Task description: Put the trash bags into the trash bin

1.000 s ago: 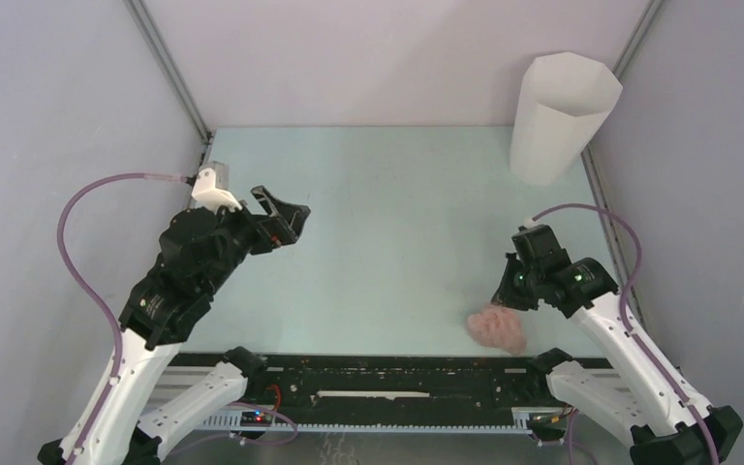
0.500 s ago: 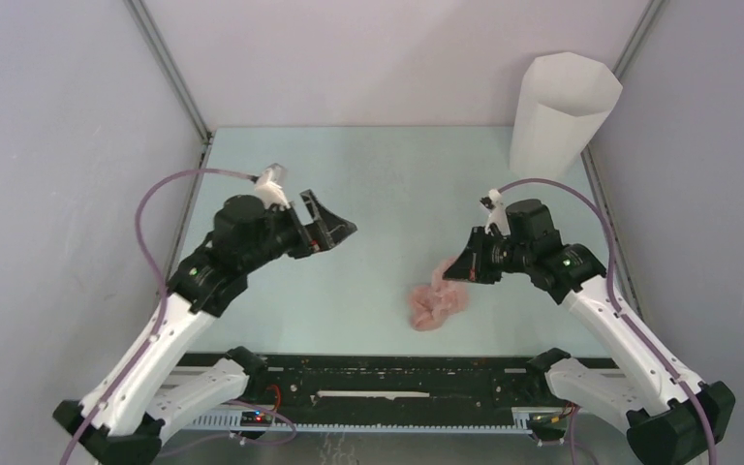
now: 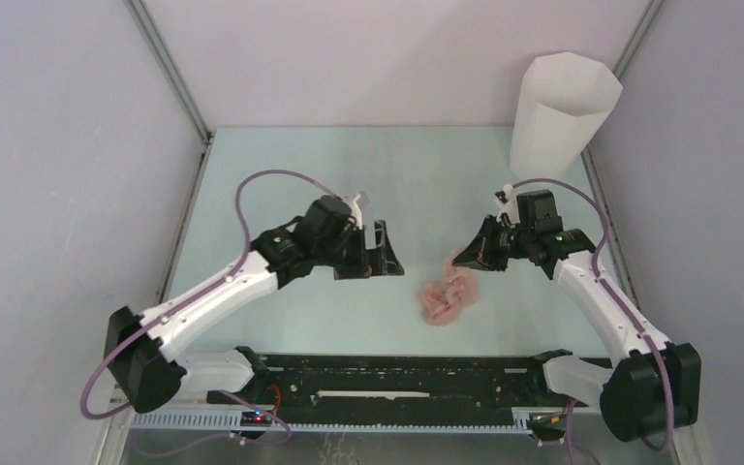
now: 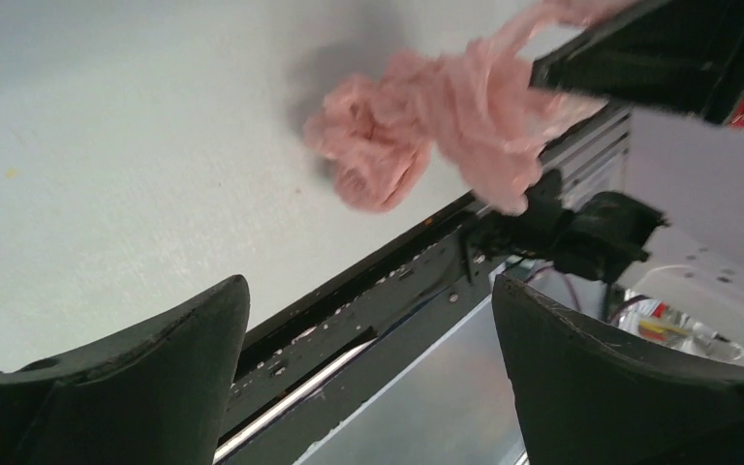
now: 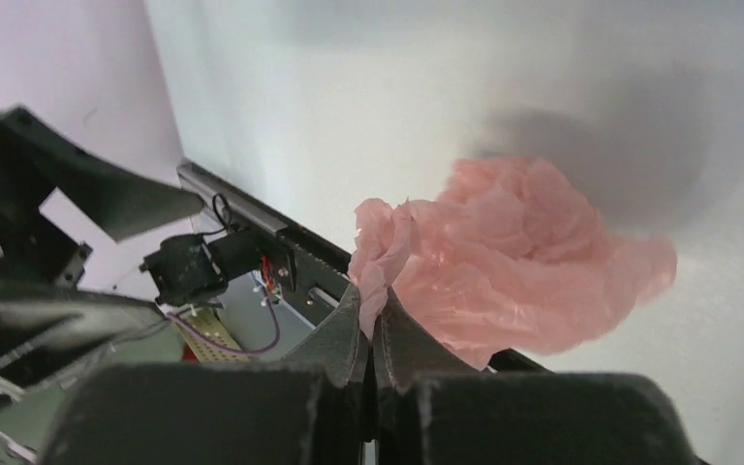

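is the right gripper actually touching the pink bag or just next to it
Touching. The right wrist view shows the right gripper shut on a fold of the trash bag, with the pink film pinched between its jaws.

Soft even light; trash bag [image 4: 397,145] blurred, perhaps motion.

open tabletop [image 3: 387,174] lies between right hand [image 3: 462,260] and trash bin [image 3: 560,121].
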Controlling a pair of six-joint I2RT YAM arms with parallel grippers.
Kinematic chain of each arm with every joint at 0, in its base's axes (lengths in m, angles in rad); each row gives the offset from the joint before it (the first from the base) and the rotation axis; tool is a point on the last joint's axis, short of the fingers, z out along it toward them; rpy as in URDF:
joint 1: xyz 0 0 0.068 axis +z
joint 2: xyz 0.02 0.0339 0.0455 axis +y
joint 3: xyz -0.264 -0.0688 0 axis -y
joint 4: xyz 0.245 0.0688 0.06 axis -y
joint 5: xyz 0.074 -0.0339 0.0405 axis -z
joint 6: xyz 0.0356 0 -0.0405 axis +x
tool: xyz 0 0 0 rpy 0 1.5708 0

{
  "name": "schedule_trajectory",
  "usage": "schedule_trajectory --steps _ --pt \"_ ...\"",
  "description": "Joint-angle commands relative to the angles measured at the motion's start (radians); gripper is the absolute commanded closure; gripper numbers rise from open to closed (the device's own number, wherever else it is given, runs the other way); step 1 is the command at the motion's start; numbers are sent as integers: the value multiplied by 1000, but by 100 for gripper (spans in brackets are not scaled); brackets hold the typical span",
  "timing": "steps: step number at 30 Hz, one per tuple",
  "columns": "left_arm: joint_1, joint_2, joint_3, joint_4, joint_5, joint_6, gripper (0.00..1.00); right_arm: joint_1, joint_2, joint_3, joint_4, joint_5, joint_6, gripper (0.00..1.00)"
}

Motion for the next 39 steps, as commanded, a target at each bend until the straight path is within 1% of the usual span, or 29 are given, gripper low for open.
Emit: schedule_trajectory --steps 1,4,8,10,12,16,19,20,22,23,24,28,30,33,35,39 --pt "-82 93 20 -8 -44 71 0 -102 23 -49 -41 -51 -24 100" --pt "-108 174 26 41 -32 69 2 -144 35 -52 -93 -48 -75 100" --pt "-112 288 24 187 73 17 5 -150 27 -56 -146 -31 -124 100" --pt "-112 356 41 227 111 -6 8 -155 11 -62 -159 -15 -139 100" --pt "-115 429 65 276 143 -20 8 -167 -2 -68 -164 -13 -149 100" --pt "-119 576 136 294 186 -33 10 -188 -1 -74 -168 -32 -161 100" --pt "-121 665 173 301 194 -56 12 -192 -10 -74 -174 -41 -162 100" --pt "-121 685 185 299 192 -56 14 -193 -15 -74 -176 -42 -162 100" --pt "-121 714 212 280 183 -47 23 -194 -31 -74 -186 -37 -164 100" --pt "-121 722 221 262 174 -35 32 -193 -41 -74 -192 -31 -167 100" --pt "-121 725 228 241 160 -21 39 -194 -51 -74 -198 -24 -170 100" --pt "-99 668 212 138 67 51 72 -202 -90 -74 -224 7 -186 100" --pt "-72 589 169 104 12 81 83 -206 -106 -74 -233 21 -189 100" --pt "-3 432 85 54 -68 121 92 -220 -134 -75 -241 54 -171 100" --pt "51 300 38 15 -124 144 99 -231 -151 -74 -244 59 -159 100" --pt "146 22 -12 -23 -192 189 100 -233 -162 -74 -246 2 -165 100"
